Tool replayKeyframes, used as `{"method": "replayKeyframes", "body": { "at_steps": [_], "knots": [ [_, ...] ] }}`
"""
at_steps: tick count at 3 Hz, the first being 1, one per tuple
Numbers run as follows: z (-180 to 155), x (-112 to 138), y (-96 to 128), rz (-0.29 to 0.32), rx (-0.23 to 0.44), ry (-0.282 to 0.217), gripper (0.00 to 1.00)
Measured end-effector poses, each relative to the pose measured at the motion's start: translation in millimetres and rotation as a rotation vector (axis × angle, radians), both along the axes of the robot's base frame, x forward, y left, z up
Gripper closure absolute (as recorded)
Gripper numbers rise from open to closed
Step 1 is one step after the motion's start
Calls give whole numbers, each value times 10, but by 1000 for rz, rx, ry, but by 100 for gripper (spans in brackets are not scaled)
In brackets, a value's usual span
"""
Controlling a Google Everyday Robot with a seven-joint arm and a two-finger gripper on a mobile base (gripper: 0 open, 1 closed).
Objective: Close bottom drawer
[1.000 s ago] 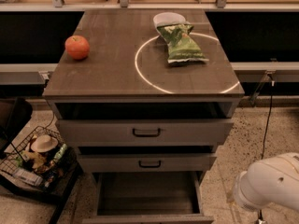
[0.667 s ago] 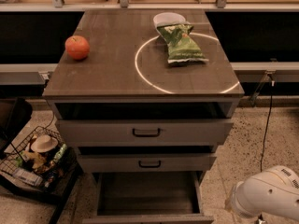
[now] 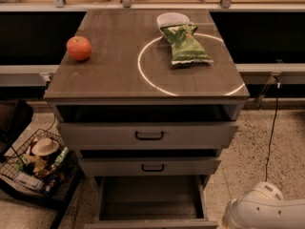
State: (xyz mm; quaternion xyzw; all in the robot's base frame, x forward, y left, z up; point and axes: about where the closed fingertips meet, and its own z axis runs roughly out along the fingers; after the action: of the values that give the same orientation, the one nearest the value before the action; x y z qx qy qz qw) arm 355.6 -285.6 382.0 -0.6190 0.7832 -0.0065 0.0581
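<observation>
The bottom drawer (image 3: 150, 199) is the lowest of the cabinet's three grey drawers and stands pulled out, showing its dark inside. Its front reaches the frame's lower edge and its handle is out of view. The middle drawer (image 3: 150, 167) and the tall top drawer (image 3: 148, 135) above it are pulled out a little, each with a black bar handle. My white arm (image 3: 264, 208) shows at the bottom right, to the right of the open drawer. The gripper itself is in view at the bottom edge.
On the cabinet top (image 3: 109, 70) lie a red apple (image 3: 79, 48), a green chip bag (image 3: 185, 45) and a white bowl (image 3: 172, 19). A wire basket (image 3: 35, 163) with several items stands on the floor at left. A black cable (image 3: 272, 123) hangs at right.
My arm has moved down, lower in the frame. The drawers and the things on top have not moved.
</observation>
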Motion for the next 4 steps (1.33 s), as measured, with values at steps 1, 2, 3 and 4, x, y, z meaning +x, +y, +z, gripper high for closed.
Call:
{"method": "replayKeyframes", "body": {
  "at_steps": [1,2,3,4],
  "knots": [
    [-291,-73,75,37,-6,39,100],
    [-365,-75,91,38,-10,47,100],
    [-688,-130,140,52,4,59,100],
    [-1035,-258,157,79,18,62,100]
  ]
}}
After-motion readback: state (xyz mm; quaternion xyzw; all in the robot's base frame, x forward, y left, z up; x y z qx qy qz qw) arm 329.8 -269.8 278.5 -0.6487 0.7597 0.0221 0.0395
